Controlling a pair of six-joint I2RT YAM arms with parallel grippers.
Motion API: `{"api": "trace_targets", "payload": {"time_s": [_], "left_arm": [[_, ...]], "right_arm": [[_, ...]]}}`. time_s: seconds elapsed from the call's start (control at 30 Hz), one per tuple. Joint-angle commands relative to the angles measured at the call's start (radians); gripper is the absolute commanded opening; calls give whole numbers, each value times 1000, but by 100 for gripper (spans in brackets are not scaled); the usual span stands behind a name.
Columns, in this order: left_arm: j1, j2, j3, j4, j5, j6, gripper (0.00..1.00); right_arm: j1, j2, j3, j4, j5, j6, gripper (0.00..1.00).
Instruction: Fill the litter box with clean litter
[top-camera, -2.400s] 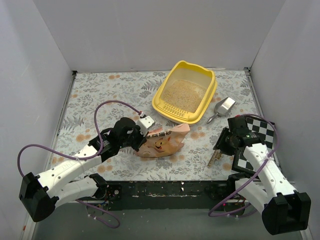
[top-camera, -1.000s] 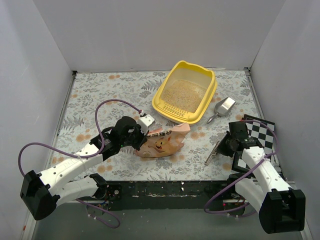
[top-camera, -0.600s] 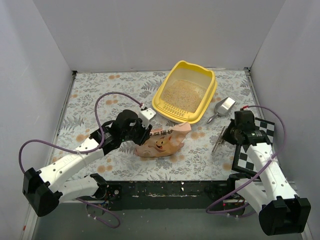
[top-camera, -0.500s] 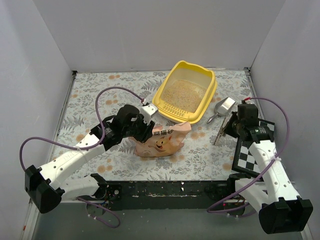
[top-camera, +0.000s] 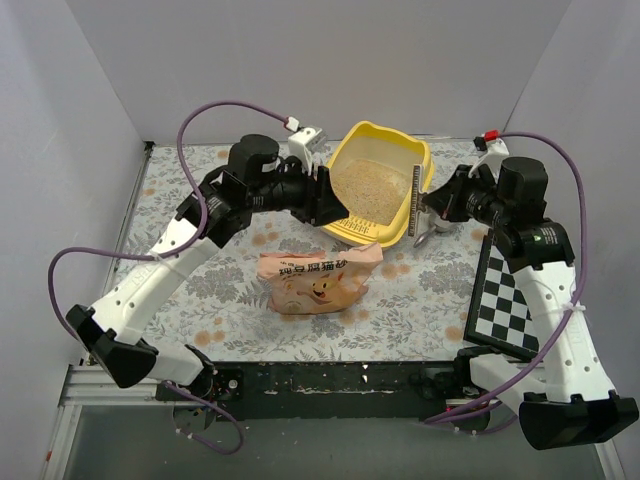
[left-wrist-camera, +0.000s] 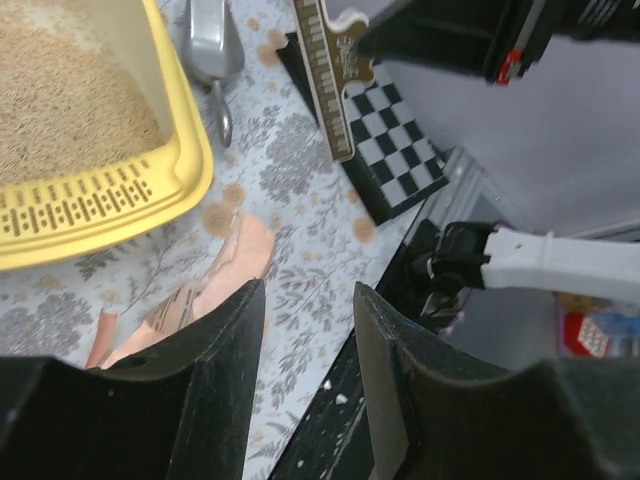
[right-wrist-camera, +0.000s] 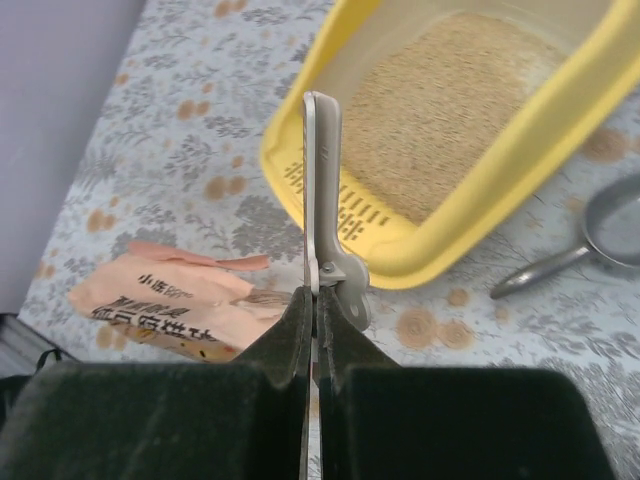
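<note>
The box (top-camera: 368, 130) sits at the back of the table (top-camera: 200, 190), right of centre. Litter (top-camera: 368, 185) covers its floor in a shallow layer, and the walls rise well above it, so I judge there is room for more. Just in front of its slotted lip the bag (top-camera: 315, 280) lies flat, touched by neither arm. The left gripper (left-wrist-camera: 308, 295) hovers by the box's front left corner, jaws partly apart with nothing between them. The right gripper (right-wrist-camera: 312, 305) is pinched tight on a thin flat strip (right-wrist-camera: 322, 180), perhaps a bag clip, held on edge beside the box's right rim. The scoop (left-wrist-camera: 212, 45) lies just right of the box.

The step in hand looks like a handover of the strip. The left gripper should go to the strip that the right gripper holds. Which end of the bag is open I cannot tell. The right arm should hold its strip clear of the rim.
</note>
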Motion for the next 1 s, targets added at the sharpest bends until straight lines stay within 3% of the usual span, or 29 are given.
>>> {"api": "trace_targets", "payload": {"time_s": [0.0, 0.13, 0.37, 0.6, 0.97], "left_arm": [[118, 36, 2, 232, 278, -219, 39], [204, 55, -94, 519, 416, -392, 39], [265, 141, -119, 765, 499, -587, 39], [288, 164, -122, 817, 515, -618, 39], [308, 158, -164, 868, 539, -643, 35]], "right_arm": [[9, 10, 49, 174, -250, 25, 1], [17, 28, 54, 272, -353, 82, 1], [89, 83, 64, 416, -436, 185, 1], [192, 148, 89, 470, -401, 213, 1], [244, 205, 135, 501, -388, 236, 1]]}}
